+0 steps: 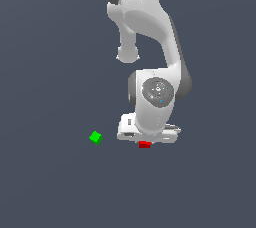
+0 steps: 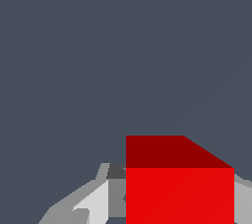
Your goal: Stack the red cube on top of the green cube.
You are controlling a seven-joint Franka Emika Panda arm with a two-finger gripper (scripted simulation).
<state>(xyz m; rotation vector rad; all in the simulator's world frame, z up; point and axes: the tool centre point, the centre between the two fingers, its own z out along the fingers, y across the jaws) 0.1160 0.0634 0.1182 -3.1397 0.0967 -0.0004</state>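
Exterior view: the arm [image 1: 150,47] reached down from twelve o'clock, its gripper [image 1: 145,142] directly over the red cube [image 1: 145,145], of which only a sliver showed beneath the hand, while the green cube [image 1: 95,137] sat apart on the grey floor [image 1: 50,182] at about nine o'clock from the red one. Wrist view: the red cube [image 2: 179,188] filled the space between the pale fingers [image 2: 96,203], pressed close on both flanks, so the claw appeared clenched on it.
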